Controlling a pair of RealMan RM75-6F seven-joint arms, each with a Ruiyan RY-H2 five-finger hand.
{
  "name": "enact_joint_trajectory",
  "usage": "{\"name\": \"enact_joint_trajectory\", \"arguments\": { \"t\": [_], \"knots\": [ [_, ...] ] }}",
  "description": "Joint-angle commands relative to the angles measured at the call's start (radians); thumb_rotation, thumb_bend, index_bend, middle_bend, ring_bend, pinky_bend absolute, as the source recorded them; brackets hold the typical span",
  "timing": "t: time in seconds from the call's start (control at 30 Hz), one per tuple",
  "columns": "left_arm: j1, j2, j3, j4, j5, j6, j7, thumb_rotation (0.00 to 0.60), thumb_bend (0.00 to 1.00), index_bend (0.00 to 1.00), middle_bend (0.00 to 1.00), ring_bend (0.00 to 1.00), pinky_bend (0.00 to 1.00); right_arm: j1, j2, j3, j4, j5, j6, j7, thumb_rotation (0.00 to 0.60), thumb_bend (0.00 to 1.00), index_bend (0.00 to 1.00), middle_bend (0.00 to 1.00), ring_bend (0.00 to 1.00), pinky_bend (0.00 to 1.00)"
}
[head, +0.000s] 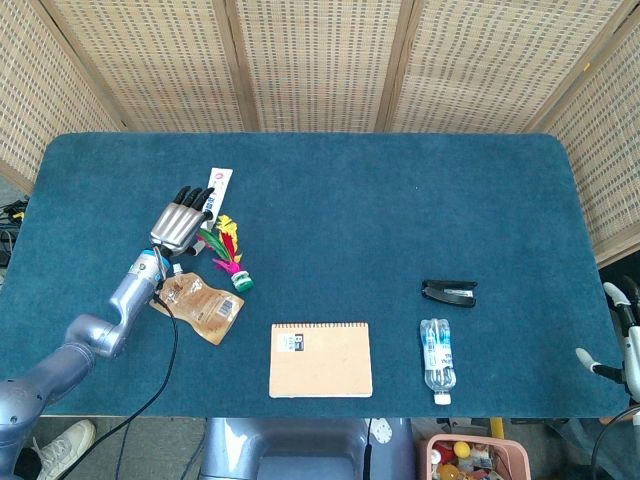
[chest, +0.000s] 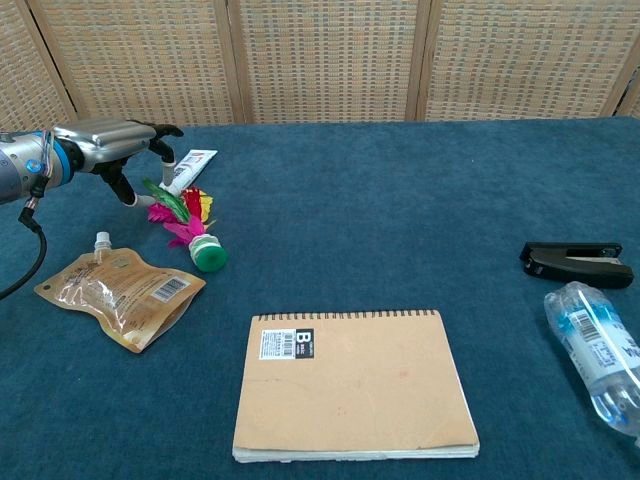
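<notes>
So the left hand (head: 180, 222) is hovering palm-down with its fingers (chest: 160, 131) stretched out and a bit apart, holding nothing. Right past the fingertips is the toothpaste tube (chest: 188, 168), and the feathered shuttlecock (chest: 190, 228) sits just beside them toward the notebook (chest: 352, 383). The brown pouch (chest: 122, 290) lies near the wrist. The right hand (head: 624, 332) is barely poking in at the table (head: 400, 200) edge, well apart from the stapler (head: 449, 292) and bottle (head: 436, 356); its fingers look spread, empty.
</notes>
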Motion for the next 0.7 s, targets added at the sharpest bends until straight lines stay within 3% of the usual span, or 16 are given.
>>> {"name": "enact_joint_trajectory", "arguments": {
  "t": [0.03, 0.27, 0.7],
  "knots": [
    [-0.007, -0.021, -0.001, 0.023, -0.007, -0.013, -0.009, 0.600, 0.32, 0.46, 0.00, 0.00, 0.00, 0.002, -0.001, 0.000, -0.002, -0.001, -0.002, -0.003, 0.600, 0.01, 0.00, 0.00, 0.00, 0.00],
    [-0.022, -0.052, -0.004, 0.074, -0.014, -0.022, -0.019, 0.600, 0.33, 0.50, 0.00, 0.00, 0.00, 0.005, -0.002, 0.000, -0.001, 0.006, -0.009, -0.006, 0.600, 0.01, 0.00, 0.00, 0.00, 0.00],
    [-0.021, -0.052, 0.001, 0.090, -0.006, 0.008, -0.047, 0.600, 0.44, 0.64, 0.00, 0.00, 0.00, 0.006, -0.003, -0.002, -0.001, 0.003, -0.012, -0.005, 0.600, 0.01, 0.00, 0.00, 0.00, 0.00]
  ]
}}
